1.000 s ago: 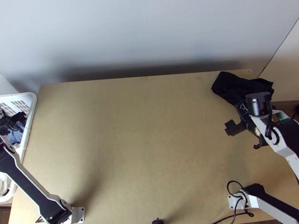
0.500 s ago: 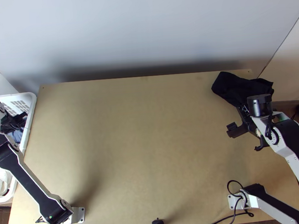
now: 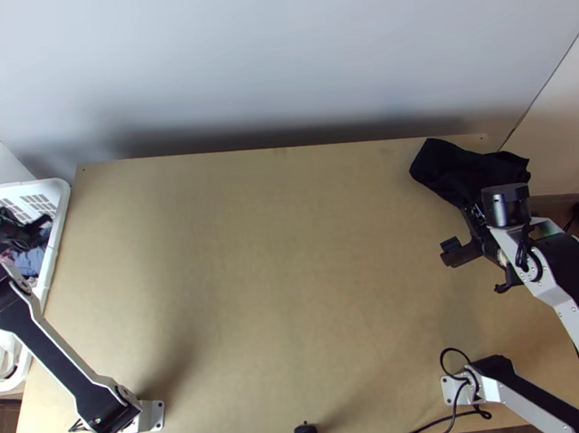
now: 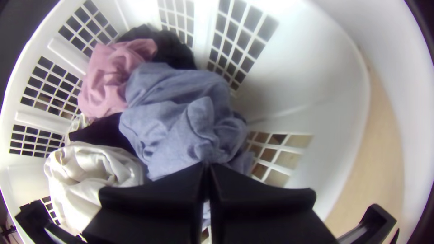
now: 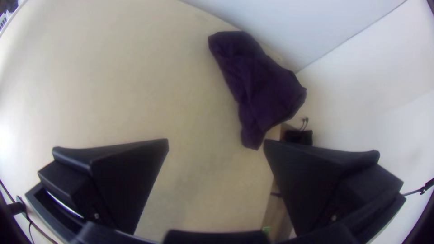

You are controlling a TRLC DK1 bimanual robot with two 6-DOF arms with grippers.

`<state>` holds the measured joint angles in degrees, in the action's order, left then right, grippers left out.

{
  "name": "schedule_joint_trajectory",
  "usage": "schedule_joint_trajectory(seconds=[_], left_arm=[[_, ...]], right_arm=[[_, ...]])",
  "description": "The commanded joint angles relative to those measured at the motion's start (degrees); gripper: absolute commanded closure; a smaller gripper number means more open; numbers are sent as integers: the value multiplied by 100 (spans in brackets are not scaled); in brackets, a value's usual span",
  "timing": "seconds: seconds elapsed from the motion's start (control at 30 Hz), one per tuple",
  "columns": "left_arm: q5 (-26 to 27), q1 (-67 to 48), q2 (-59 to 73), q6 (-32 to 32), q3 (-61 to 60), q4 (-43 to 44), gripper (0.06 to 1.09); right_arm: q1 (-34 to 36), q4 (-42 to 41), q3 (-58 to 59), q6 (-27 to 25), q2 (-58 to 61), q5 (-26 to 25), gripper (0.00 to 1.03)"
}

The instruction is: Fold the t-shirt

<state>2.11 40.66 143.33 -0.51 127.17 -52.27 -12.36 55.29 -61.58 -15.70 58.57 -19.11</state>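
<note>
- Pale wall [image 3: 278, 65] behind; light wooden counter [image 3: 277, 257], with a white basket [image 3: 61, 204] at its left side
- Basket contents: blue-grey garment [image 4: 176, 122], bunched, beside pink cloth [image 4: 106, 81] and white cloth [image 4: 90, 167]
- Left end effector [image 4: 206, 165]: fingers together, tips at the blue-grey garment; cannot tell whether any fabric is pinched
- Right end effector [image 5: 216, 141]: fingers wide apart, nothing between them, near the dark garment [image 5: 260, 88]
- Dark garment lies crumpled at the counter's far right corner; no neat fold visible
- T-shirt identity uncertain; blue-grey garment judged the likelier candidate, given the left arm's position
- Progress, judged: picking stage, folding not begun on that piece
- Left to do: secure a grip, lift it out, lay it on the counter, spread flat, fold sleeves and body
- Risk: neighbouring cloth may come up with it
</note>
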Motion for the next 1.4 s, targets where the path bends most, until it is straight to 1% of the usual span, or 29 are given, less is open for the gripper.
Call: schedule_joint_trajectory(seconds=[0.0, 0.13, 0.2, 0.33, 0.63, 0.73, 0.87, 1.13, 1.23, 1.37], left_arm=[[826, 108, -1070, 60, -26, -257, 105], [1116, 20, -2010, 43, -26, -468, 105], [1292, -6, -2406, 60, -26, -706, 105], [2004, 3, -3250, 139, -184, -899, 105], [2109, -735, -4937, 7, -193, -1224, 105], [2101, -1219, -5482, -89, -193, -1259, 105], [2101, -2212, -6150, -265, -184, -1268, 105], [2004, -4084, -6783, -265, 106, -1250, 105], [1995, -4928, -6836, -230, 106, -1646, 105], [1995, -6237, -6827, 69, -123, -2165, 105]], right_arm=[[-3, -71, -144, 41, -3, 57, 5], [6, -71, -284, 67, -3, 92, 5], [6, -71, -293, 76, -29, 127, 5], [-12, -71, -293, 94, -135, 171, 5], [-82, -71, -275, 129, -530, 180, 5], [-91, -71, -223, 129, -680, 206, 5], [-109, -71, -117, 129, -873, 206, 5], [-109, -44, 182, 147, -1277, 224, 5], [-135, -36, 270, 138, -1365, 224, 5], [-170, -36, 252, 138, -1374, 224, 5]])
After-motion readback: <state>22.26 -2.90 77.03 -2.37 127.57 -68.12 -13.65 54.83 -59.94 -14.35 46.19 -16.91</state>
